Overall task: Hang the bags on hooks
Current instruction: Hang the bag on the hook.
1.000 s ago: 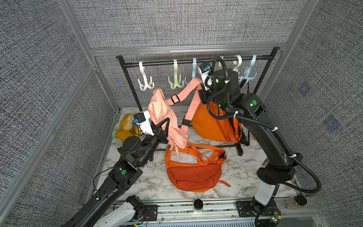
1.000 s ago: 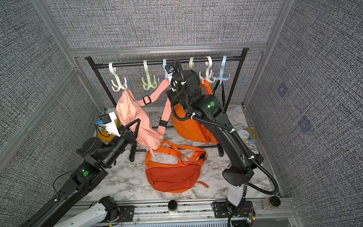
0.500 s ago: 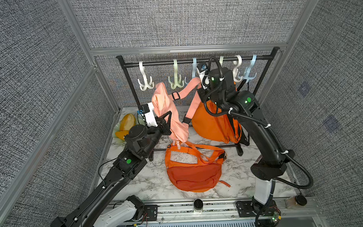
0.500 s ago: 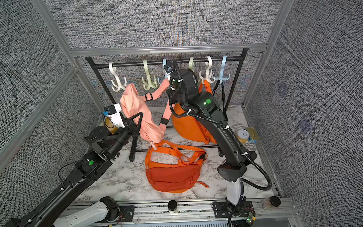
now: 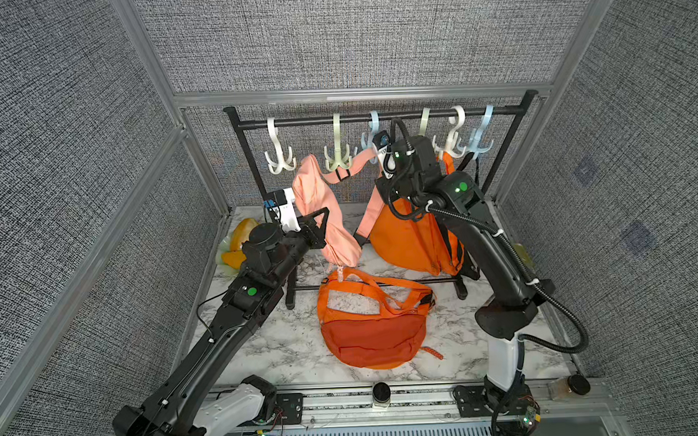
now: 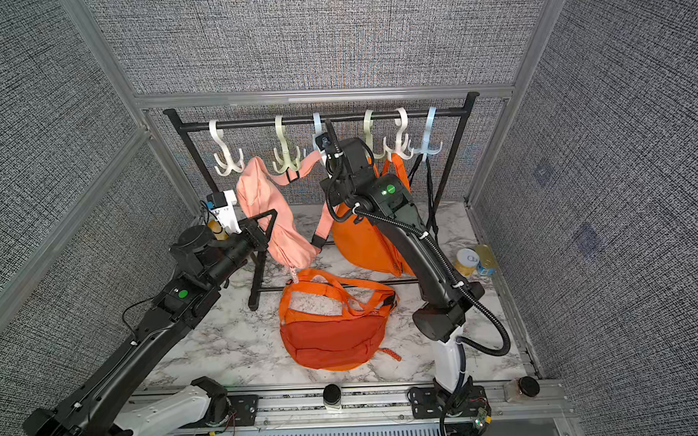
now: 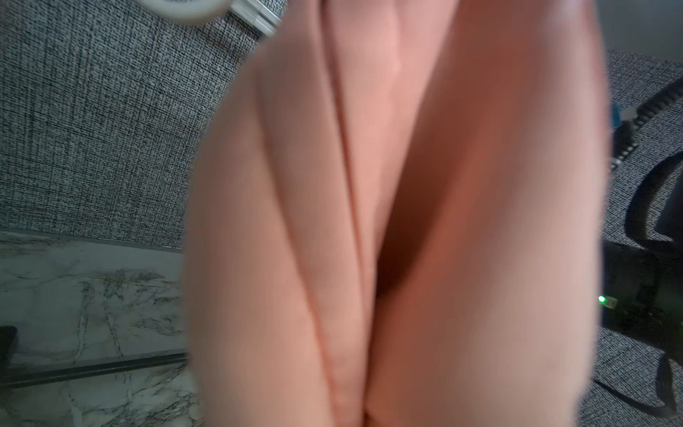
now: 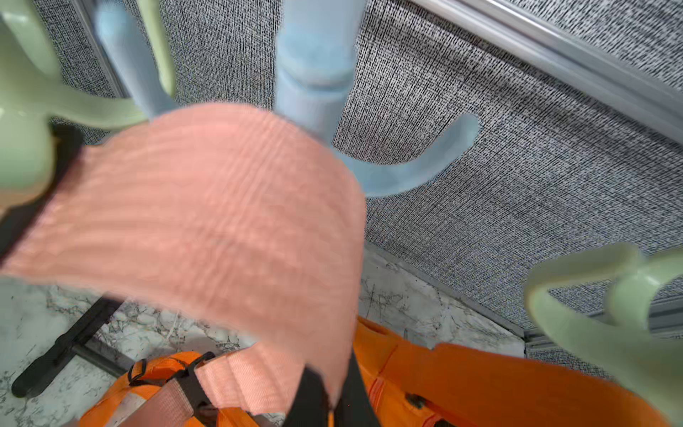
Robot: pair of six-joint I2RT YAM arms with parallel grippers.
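Holding the pink bag (image 5: 323,204) aloft, clear of the desk (image 5: 272,349)
Nearest, an orange bag (image 5: 373,338) lies flat on the marble top; above it the left jaws are clenched on the pink bag's body; farther back the right jaws are clamped on its strap (image 8: 207,207), which lies against a blue hook (image 8: 314,92) under the black rail (image 5: 304,120), though whether it sits on a prong is unclear

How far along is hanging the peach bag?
Done: one orange bag hangs on the rack. In hand: the peach bag is lifted, left gripper shut on its body, right gripper shut on its strap at the blue hook. Left: the strap does not look seated on a prong; a second orange bag lies on the table.
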